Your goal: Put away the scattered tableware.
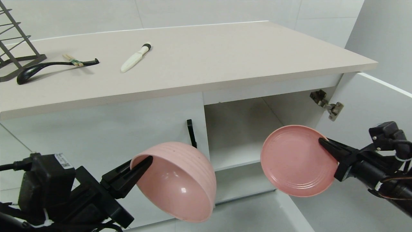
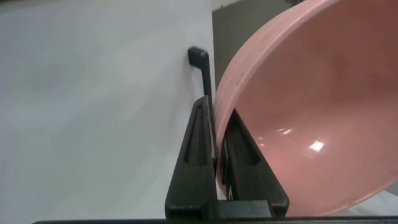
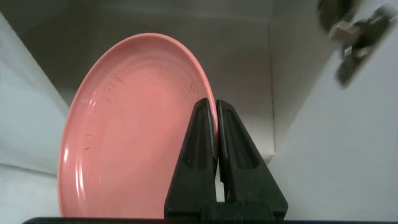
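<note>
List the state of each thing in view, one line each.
Pink bowl, tipped sideways, rim clamped in the left gripper.
Pink plate, on edge, rim clamped in the right gripper.
Right cabinet door, open.
Left cabinet door, closed.
Ladle, lying on the countertop.
White utensil, lying on the countertop.

I can read no text, number or sign in these views. The only printed thing I find is a small white sticker on the black housing behind the left gripper. It carries some dark marks, but they are too small for me to make out. The pink bowl and the pink plate show only plain moulded rings on their surfaces, not letters.
</note>
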